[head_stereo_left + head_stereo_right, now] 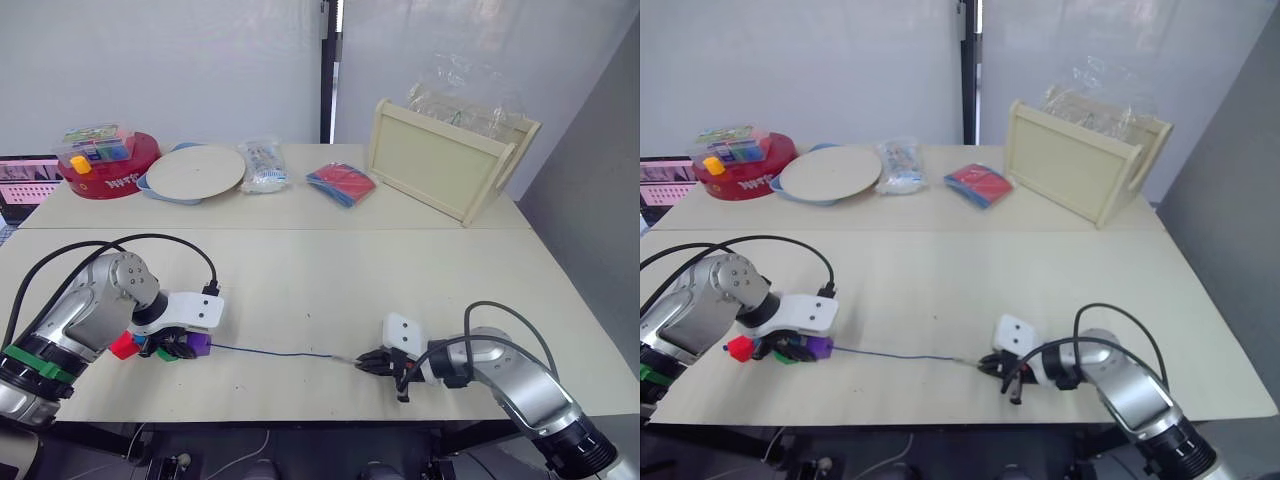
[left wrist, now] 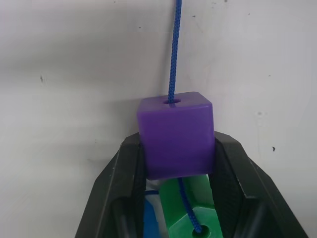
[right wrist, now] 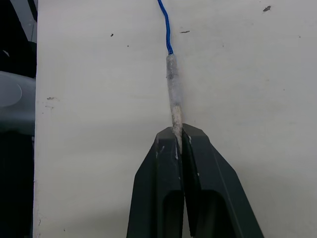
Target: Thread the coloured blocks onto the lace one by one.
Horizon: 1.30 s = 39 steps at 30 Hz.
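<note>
My left gripper (image 1: 185, 347) is shut on the purple block (image 2: 176, 134) near the table's front left. The blue lace (image 1: 280, 353) runs through the purple block's hole and lies along the table to the right. Behind the purple block on the lace sit a green block (image 2: 193, 208) and a blue block (image 2: 148, 220). A red block (image 1: 123, 346) lies at the far left of the row. My right gripper (image 3: 181, 131) is shut on the lace's pale stiff tip (image 3: 174, 94), low over the table at the front right.
At the back stand a round red tub (image 1: 110, 170) with a yellow piece (image 1: 81, 165), a pale plate (image 1: 195, 172), a clear bag (image 1: 264, 165), a red and blue packet (image 1: 341, 183) and a wooden box (image 1: 445, 160). A screen (image 1: 25, 185) sits at the far left.
</note>
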Available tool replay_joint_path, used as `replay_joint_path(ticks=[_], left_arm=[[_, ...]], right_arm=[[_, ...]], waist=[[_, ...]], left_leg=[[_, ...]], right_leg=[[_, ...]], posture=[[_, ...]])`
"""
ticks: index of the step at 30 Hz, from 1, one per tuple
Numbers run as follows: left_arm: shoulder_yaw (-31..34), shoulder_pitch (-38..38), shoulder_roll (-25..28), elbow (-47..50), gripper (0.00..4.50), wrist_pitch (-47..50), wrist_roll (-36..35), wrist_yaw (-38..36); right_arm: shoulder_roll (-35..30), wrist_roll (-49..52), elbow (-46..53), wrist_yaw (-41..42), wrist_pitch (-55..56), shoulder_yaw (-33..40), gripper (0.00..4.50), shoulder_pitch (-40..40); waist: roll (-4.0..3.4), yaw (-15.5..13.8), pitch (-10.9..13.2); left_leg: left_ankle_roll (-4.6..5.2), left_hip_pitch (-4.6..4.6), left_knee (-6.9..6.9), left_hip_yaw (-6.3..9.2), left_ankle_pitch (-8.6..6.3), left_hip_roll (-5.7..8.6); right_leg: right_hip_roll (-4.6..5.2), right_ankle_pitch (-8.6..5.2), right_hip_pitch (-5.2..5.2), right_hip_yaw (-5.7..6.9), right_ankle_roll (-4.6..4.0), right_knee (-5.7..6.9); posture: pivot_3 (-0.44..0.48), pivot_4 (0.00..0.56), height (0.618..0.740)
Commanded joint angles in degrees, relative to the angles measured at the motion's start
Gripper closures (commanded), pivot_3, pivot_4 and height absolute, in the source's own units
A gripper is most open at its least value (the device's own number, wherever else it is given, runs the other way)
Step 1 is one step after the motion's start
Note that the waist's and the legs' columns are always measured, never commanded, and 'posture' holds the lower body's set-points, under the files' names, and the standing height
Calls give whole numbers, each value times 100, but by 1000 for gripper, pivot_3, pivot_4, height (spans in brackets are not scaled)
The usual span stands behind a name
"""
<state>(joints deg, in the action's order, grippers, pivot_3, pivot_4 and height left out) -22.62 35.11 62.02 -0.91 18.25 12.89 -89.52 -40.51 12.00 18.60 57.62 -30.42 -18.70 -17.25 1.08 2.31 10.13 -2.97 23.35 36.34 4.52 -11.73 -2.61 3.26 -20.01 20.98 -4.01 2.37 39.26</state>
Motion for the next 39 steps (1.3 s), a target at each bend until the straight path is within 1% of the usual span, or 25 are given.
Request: replay_joint_path(ticks=[1,3,8,13,15,20,31,39], left_arm=[[-255,-165,-5,-294,3260,-243,110,-206],[-235,-161,36,-435,3260,-368,159,-232],[-197,-215,81,-564,3260,-439,273,-187],[-142,-271,109,-646,3261,-483,348,-118],[-112,-303,134,-617,3261,-472,348,-114],[-47,-365,158,-591,3261,-473,381,-95],[-6,-395,167,-687,3261,-538,418,-17],[35,-211,162,-885,3261,-602,461,70]], right_arm=[[-335,-115,-237,121,162,236,4500,23],[-552,-194,-462,141,321,378,4500,69],[-752,-180,-601,161,522,498,4500,236],[-849,-143,-555,208,524,597,4500,451],[-963,-139,-475,261,465,626,4500,555],[-1201,-100,-371,350,427,688,4500,792],[-1210,-243,-479,349,497,654,4500,825],[-1036,-395,-815,191,733,614,4500,587]], waist=[[-3,0,-2],[-6,0,-4],[-19,30,-12],[-35,42,-22],[-37,37,-23],[-40,34,-25],[-43,37,-28],[-42,57,-30]], left_leg=[[0,-1,0,0,0,0],[0,-2,0,0,0,0],[2,-19,-2,-1,-1,0],[4,-37,-4,-1,-2,-2],[7,-52,-5,-1,-4,-2],[12,-58,-5,-1,-7,-3],[14,-64,-6,-2,-8,-3],[14,-79,-6,-3,-8,-6]], right_leg=[[0,0,0,0,0,0],[1,0,-2,0,0,-1],[0,0,-17,0,0,-2],[-2,0,-38,-2,0,-7],[-2,-1,-57,-2,1,-12],[-3,-1,-65,-1,2,-17],[-3,-2,-72,-2,2,-19],[-6,-1,-83,-3,1,-17]], posture=[[0,150,740],[0,150,740],[0,150,740],[0,150,740],[0,150,740],[0,150,740],[0,150,740],[0,150,740]])
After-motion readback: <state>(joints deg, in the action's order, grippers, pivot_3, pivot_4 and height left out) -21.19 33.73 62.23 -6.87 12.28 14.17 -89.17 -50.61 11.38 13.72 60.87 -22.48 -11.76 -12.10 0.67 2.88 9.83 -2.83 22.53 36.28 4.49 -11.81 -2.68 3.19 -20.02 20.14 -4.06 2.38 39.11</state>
